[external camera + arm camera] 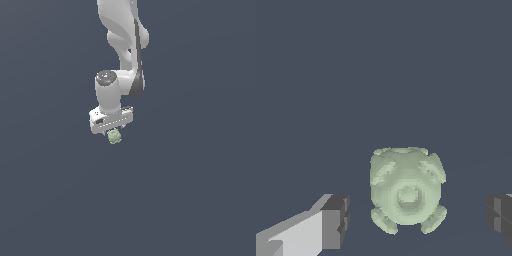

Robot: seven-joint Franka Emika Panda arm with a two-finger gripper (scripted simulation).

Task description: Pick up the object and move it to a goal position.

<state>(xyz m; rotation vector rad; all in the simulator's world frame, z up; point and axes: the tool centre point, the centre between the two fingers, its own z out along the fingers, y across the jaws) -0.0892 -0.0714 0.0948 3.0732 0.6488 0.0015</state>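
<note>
The object (114,136) is a small pale green lumpy blob, seen just under the white gripper bar in the exterior view. In the wrist view the object (406,190) sits between the two dark fingertips (336,220), with clear gaps on both sides. My gripper (114,133) points straight down over it and is open; in the wrist view my gripper (418,220) touches nothing. The fingers themselves are mostly hidden behind the bar and the blob in the exterior view.
The white arm (122,40) rises above the gripper to the picture's top. A plain dark grey-blue surface (200,190) fills both views. No other objects show.
</note>
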